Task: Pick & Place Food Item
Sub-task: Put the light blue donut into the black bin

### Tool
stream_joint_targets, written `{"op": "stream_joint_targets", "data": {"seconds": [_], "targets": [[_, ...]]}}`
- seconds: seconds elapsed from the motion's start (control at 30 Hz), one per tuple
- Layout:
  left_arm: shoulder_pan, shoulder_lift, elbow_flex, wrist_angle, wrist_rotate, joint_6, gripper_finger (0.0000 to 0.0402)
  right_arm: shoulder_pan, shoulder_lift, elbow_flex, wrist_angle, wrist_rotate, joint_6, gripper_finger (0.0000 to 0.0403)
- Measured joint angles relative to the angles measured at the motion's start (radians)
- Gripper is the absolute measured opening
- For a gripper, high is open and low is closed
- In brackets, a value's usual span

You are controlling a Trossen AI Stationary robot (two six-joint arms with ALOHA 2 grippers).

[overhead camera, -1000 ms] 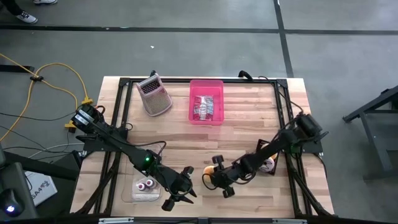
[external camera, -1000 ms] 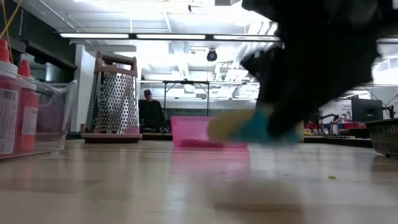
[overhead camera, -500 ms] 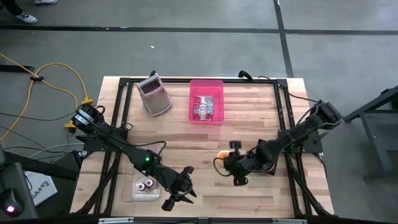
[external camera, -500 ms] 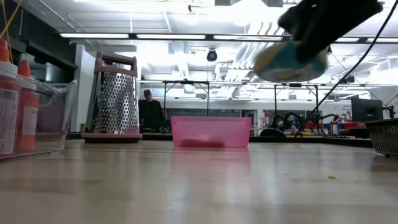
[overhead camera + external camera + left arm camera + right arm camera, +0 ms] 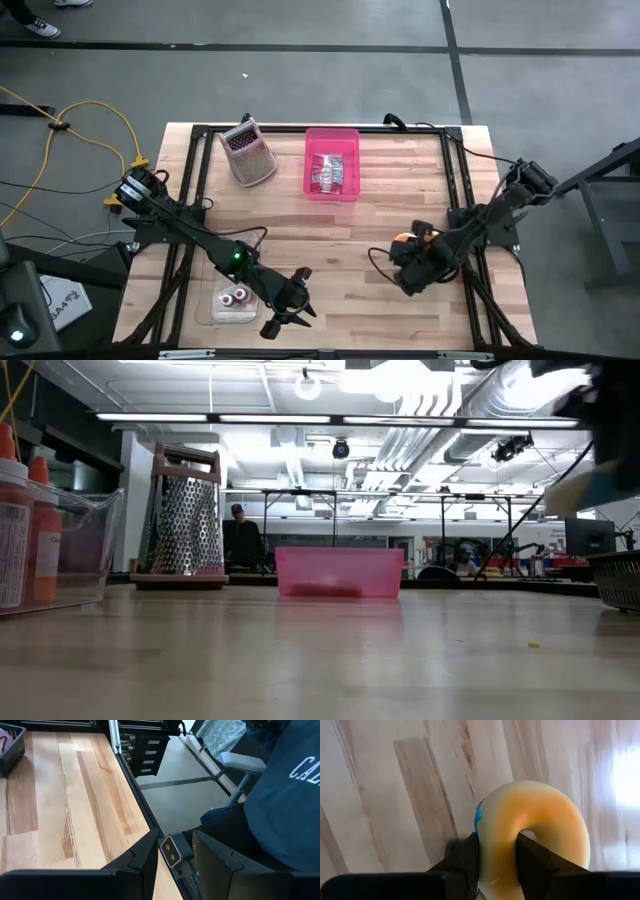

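A donut (image 5: 535,827) is gripped by the right claw (image 5: 496,857), fingers clamped across its ring, held above the bench (image 5: 400,190) at approx. 4 o'clock. The left claw (image 5: 175,857), jaws apart w/ nothing between, is parked at the bench's 7 o'clock edge, beside a clear bin (image 5: 232,302).

Doughnut aloft
Yellow-orange ring doughnut (image 5: 530,835) with a blue-iced edge, pinched across its rim, lifted off the table, well apart from the pink bin (image 5: 332,163).
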Motion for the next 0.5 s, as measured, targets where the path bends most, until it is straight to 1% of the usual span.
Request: {"op": "stream_joint_targets", "data": {"seconds": [0.17, 0.3, 0.5], "targets": [[0.0, 0.0, 0.0, 0.0, 0.0, 0.0, 0.0118, 0.042, 0.0, 0.0, -0.074, -0.046, 0.099, 0.01], [0.0, 0.0, 0.0, 0.0, 0.0, 0.0, 0.0118, 0.069, 0.003, 0.0, -0.093, -0.107, 0.157, 0.01], [0.0, 0.0, 0.0, 0.0, 0.0, 0.0, 0.0118, 0.11, 0.004, 0.0, -0.125, -0.117, 0.229, 0.01]]}}
